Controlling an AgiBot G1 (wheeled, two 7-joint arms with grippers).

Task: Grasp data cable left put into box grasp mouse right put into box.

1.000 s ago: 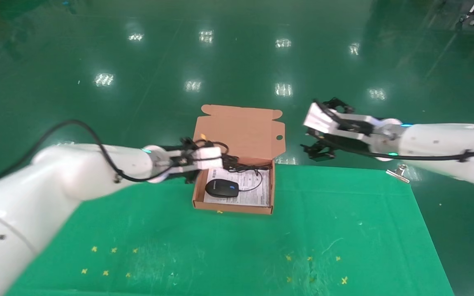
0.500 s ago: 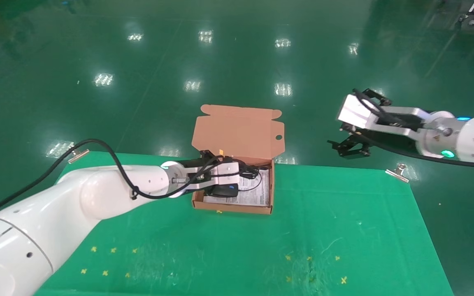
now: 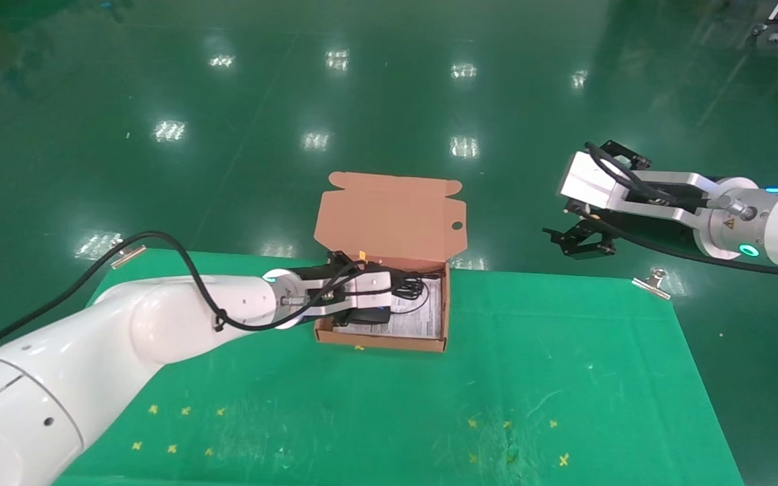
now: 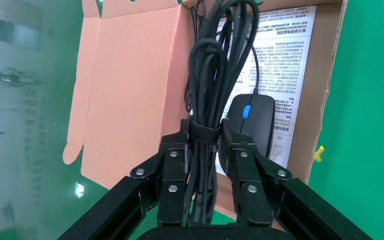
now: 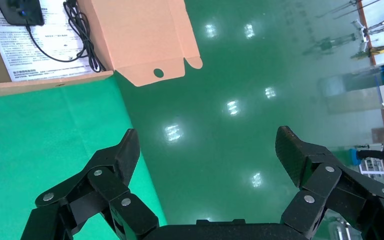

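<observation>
The salmon-orange box (image 3: 382, 341) stands open at the far edge of the green mat, its lid (image 3: 392, 216) folded back. My left gripper (image 3: 389, 297) reaches into it from the left, shut on the data cable (image 4: 215, 65). The left wrist view shows my left gripper (image 4: 205, 132) clamping the coil at its strap band, over the box's white sheet (image 4: 285, 45). The black mouse (image 4: 254, 122) lies in the box beside the coil, partly hidden in the head view (image 3: 372, 315). My right gripper (image 3: 581, 239) is open and empty over the floor, right of the box; it also shows in the right wrist view (image 5: 207, 145).
The green mat (image 3: 497, 378) covers the table, with metal clips at its far corners (image 3: 652, 283) (image 3: 125, 255). Small yellow crosses mark the mat near the front. The shiny green floor lies beyond the far edge. The right wrist view shows the box (image 5: 45, 82) and the mouse's cord (image 5: 80, 30).
My left gripper moved right and down with the data cable, from the box's left rim to over the mouse inside. My right arm swung right, away from the box.
</observation>
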